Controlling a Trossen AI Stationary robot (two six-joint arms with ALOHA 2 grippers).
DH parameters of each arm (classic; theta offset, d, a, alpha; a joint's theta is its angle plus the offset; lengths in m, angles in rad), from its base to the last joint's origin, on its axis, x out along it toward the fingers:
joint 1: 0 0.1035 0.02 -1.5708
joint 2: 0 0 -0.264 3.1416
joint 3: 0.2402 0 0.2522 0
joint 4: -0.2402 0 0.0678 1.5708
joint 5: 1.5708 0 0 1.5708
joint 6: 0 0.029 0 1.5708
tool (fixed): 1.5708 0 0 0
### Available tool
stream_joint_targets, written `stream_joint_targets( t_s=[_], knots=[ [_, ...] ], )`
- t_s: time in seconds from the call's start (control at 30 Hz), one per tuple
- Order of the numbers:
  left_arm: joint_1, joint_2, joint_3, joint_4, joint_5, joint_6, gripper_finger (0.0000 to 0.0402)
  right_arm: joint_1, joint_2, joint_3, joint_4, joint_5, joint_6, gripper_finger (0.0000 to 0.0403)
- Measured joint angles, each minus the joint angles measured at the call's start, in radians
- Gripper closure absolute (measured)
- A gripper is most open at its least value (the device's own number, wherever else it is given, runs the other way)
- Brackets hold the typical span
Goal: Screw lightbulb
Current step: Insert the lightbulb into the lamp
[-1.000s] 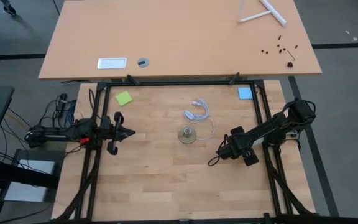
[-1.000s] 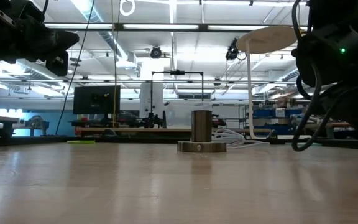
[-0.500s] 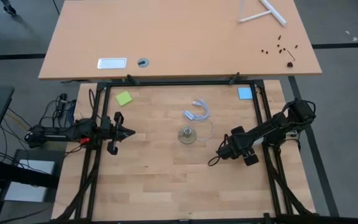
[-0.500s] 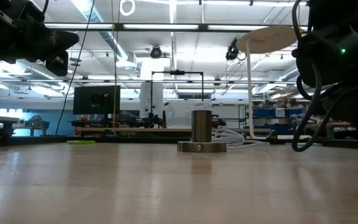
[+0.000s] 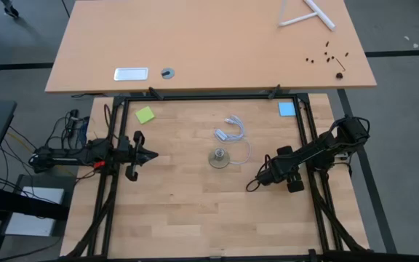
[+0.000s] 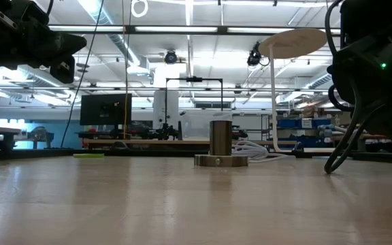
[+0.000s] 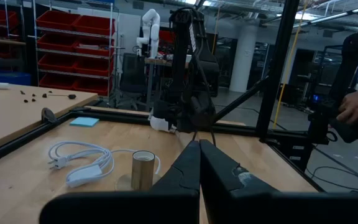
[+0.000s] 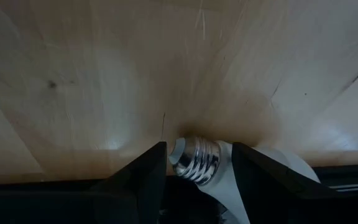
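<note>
A: Where's the lightbulb (image 8: 199, 160) right now?

B: Loose between the two part-open dark fingers of the right hand (image 5: 270, 175), which is low over the pale wood-plank tabletop (image 5: 195, 204) on its right side. The right wrist view shows the ribbed, shiny metal screw end poking out between the fingers, with the smooth white frosted glass behind it.

A: And the socket (image 5: 219, 158)?

B: Near the middle of the tabletop, well apart from the bulb. It's a flat round greyish disc with a short upright metal cylinder (image 6: 220, 139) rising from it. A glossy white cord (image 5: 230, 129) lies coiled just behind it, with a flat inline switch (image 7: 83, 175) visible from the left wrist.

A: The left hand (image 5: 148, 154)?

B: Its fingers are pressed together with nothing between them, hovering at the left edge of the tabletop and pointed toward the socket.

A: Anything else on the wood?

B: A green sticky note (image 5: 145, 115) at the far left corner, a blue one (image 5: 286, 109) at the far right, both flat paper squares.
</note>
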Motion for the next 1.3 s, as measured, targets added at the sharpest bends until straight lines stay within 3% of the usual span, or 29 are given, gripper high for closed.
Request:
stream_joint_targets(
  t_s=[0.3, 0.43, 0.53, 0.8, 1.03, 1.3],
  knots=[
    [0.000, 0.000, 0.000, -0.011, 0.000, 0.000, 0.0396, -0.002, -0.001, 0.130, -0.040, 0.057, 0.269, 0.0210],
    [0.000, 0.000, 0.000, -0.034, -0.004, 0.000, 0.0396, -0.026, -0.002, 0.210, -0.178, 0.097, 0.491, 0.0213],
    [0.000, 0.000, 0.000, -0.051, -0.004, 0.000, 0.0396, -0.064, -0.003, 0.214, -0.275, 0.088, 0.579, 0.0237],
    [0.000, 0.000, 0.000, -0.048, -0.004, 0.000, 0.0396, -0.214, -0.003, 0.101, -0.311, 0.080, 0.554, 0.0385],
    [0.000, 0.000, 0.000, -0.048, -0.004, 0.000, 0.0396, -0.305, -0.003, 0.068, -0.292, 0.067, 0.547, 0.0377],
    [0.000, 0.000, 0.000, -0.048, -0.004, 0.000, 0.0396, -0.369, -0.003, 0.068, -0.285, 0.051, 0.521, 0.0395]
  ],
)
